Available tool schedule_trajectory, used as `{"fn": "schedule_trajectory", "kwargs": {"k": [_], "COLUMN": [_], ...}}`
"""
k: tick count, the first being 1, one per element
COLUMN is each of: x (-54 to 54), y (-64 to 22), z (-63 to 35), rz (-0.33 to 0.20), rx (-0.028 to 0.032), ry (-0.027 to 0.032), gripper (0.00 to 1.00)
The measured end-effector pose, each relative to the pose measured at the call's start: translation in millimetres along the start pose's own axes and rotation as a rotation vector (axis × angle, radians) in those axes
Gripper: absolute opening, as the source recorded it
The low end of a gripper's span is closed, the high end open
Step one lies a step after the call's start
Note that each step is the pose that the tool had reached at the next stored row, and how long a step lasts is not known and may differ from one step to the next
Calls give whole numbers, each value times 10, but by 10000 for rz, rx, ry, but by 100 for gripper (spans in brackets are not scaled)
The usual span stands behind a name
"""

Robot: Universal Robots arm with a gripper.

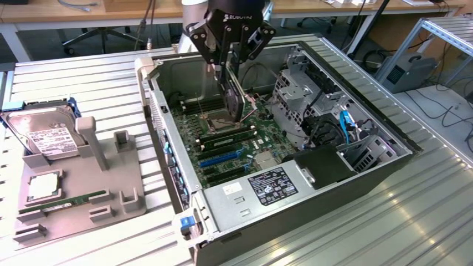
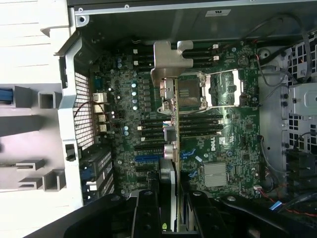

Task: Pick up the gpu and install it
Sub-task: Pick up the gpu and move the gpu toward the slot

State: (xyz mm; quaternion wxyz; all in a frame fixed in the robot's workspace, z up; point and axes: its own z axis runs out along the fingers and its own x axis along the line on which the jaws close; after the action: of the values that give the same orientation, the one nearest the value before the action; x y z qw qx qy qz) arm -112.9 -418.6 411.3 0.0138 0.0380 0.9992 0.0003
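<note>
A slatted metal table [image 1: 384,233] carried an open computer case [image 1: 318,210] lying on its side. Inside the case lay the green motherboard [image 1: 236,149], with a labelled power supply [image 1: 270,185] at the near end and a grey drive cage [image 1: 296,94] along the exterior view's right. On the exterior view's left of the case sat a grey fixture tray [image 1: 74,216]. It held a silver hard drive [image 1: 44,130] propped at its far end, a square processor chip [image 1: 43,185] in a recess, and a narrow green RAM stick [image 1: 63,204] in a slot near the front.

The gripper [image 1: 225,64] hung over the far half of the case, its fingers [image 2: 148,213] pinching the gpu [image 1: 236,94] between them. The card stood on edge below the gripper, inside the case above the motherboard near the CPU socket [image 2: 190,91]. In the wrist view its silver bracket [image 2: 171,59] pointed away from the fingers. Whether the card touched the board could not be told.
</note>
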Motion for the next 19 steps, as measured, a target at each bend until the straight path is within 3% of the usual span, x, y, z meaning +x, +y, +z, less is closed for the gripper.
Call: {"fn": "schedule_trajectory", "kwargs": {"k": [19], "x": [-125], "y": [9], "z": [26], "rz": [-1], "rx": [23], "ry": [-1], "gripper": [27]}}
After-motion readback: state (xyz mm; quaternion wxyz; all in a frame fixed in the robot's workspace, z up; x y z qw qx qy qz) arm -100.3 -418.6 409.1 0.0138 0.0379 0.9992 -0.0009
